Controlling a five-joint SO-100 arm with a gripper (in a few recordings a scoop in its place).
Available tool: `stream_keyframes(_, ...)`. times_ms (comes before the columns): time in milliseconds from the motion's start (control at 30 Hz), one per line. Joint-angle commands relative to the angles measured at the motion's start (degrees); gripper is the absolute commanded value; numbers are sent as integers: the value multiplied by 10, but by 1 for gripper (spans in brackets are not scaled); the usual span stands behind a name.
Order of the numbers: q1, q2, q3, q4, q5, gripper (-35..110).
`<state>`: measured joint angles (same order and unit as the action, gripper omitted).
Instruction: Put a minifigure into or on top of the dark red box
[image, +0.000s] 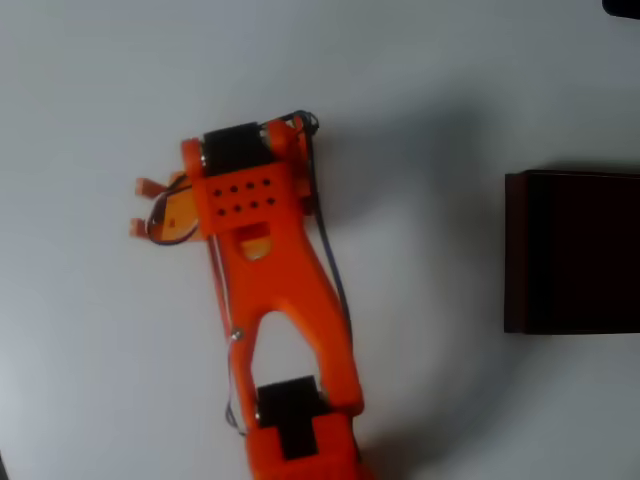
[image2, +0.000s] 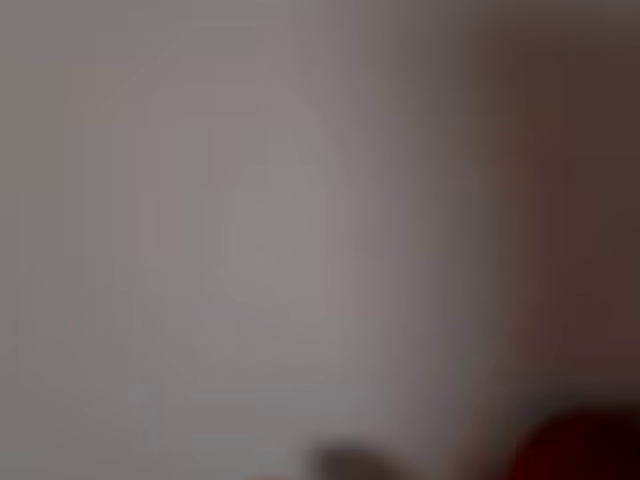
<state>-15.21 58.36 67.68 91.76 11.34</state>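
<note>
Gripper at the left of the table, dark red box far off at the right edge

In the overhead view the gripper (image: 140, 206) points down, its fingertips hidden under the arm; whether anything sits between them I cannot tell, and the minifigure is not identifiable. The wrist view is a blur, with a dark red patch at the lower right that cannot be named. The dark red box (image: 575, 250) sits well apart, cut by the frame, with bare white table (image: 430, 120) between and nothing in the path. The likely risk: a tiny figure slipping unseen during the long swing, or dropping short of the box's near wall.
</note>
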Motion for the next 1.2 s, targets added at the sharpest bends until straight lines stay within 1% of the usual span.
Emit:
stream_keyframes(0, 2, 9, -16, 4, 5, 26)
stream_keyframes(467, 17, 12, 5, 4, -1, 25)
stream_keyframes(633, 19, 12, 7, 3, -1, 19)
stream_keyframes(767, 20, 13, 11, 3, -1, 18)
stream_keyframes(1167, 24, 14, 18, 0, -4, 6)
